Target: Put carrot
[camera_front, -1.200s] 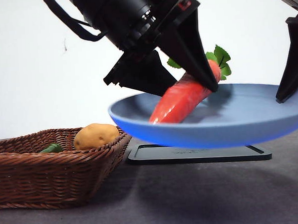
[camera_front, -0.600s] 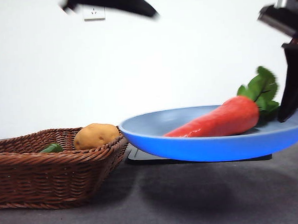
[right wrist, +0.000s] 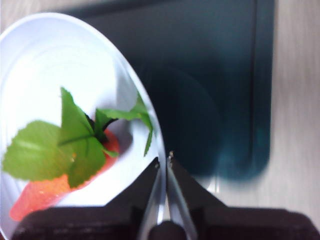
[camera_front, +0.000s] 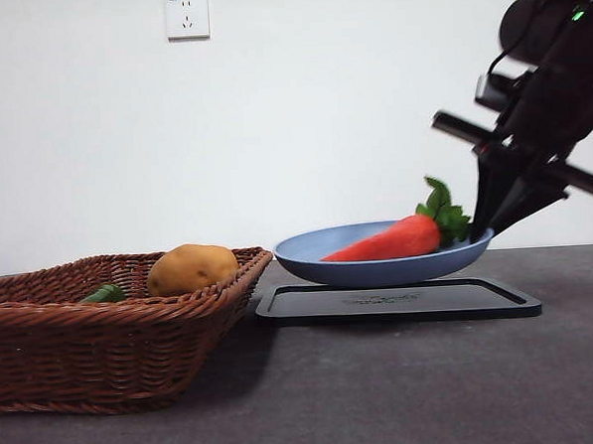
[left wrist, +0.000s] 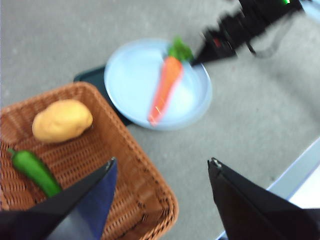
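The red-orange carrot (camera_front: 392, 240) with green leaves lies in a blue plate (camera_front: 351, 269), held just above the black tray (camera_front: 395, 302). My right gripper (camera_front: 484, 230) is shut on the plate's right rim (right wrist: 159, 150); the carrot's leaves (right wrist: 65, 145) show close by in the right wrist view. My left gripper (left wrist: 162, 167) is open and empty, high above the basket's near corner; from there I see the carrot (left wrist: 166, 90) in the plate (left wrist: 130, 75). The left arm is out of the front view.
A brown wicker basket (camera_front: 74, 343) stands at the left with a yellow-brown potato (camera_front: 191, 268) and a small green vegetable (camera_front: 103, 294) in it. They also show in the left wrist view, potato (left wrist: 62, 120) and green vegetable (left wrist: 34, 171). A wall socket (camera_front: 187, 16) is on the back wall.
The left gripper let go of the carrot and rose out of the front view. The right gripper carried the plate with the carrot back and down over the black tray.
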### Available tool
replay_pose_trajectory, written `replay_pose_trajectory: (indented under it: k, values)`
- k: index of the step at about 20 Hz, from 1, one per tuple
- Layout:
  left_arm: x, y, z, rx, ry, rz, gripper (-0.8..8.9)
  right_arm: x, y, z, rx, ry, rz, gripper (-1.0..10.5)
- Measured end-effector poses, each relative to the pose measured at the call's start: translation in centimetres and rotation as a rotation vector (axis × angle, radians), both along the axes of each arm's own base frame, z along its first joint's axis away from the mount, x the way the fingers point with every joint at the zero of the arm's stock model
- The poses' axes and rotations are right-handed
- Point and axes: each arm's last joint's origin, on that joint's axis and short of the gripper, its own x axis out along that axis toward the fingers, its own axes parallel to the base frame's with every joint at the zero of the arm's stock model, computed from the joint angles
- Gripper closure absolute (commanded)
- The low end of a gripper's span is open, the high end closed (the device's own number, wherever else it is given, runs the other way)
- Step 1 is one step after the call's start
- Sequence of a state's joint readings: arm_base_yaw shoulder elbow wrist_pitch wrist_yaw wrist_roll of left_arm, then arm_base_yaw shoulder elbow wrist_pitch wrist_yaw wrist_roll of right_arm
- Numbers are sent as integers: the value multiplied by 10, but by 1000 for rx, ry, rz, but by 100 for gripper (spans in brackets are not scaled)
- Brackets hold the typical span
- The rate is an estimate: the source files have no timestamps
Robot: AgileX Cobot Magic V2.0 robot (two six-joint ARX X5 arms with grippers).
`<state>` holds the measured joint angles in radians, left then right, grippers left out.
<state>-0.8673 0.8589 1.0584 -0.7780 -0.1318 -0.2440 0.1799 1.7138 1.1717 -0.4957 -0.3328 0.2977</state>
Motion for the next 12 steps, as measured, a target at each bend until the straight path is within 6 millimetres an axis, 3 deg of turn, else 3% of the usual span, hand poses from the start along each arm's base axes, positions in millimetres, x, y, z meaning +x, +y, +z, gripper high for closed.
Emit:
replay_pose_trajectory:
  k: [3, 7, 12]
  values:
    - [1, 0, 0, 11, -10, 22, 490, 26, 2, -15, -3, 16, -9, 943]
    - [1, 1, 0, 19, -20, 42, 490, 36, 2, -34, -5, 35, -20, 942]
    - [1, 1, 0, 22, -23, 48, 490, 38, -2, -34, 2, 25, -29, 745]
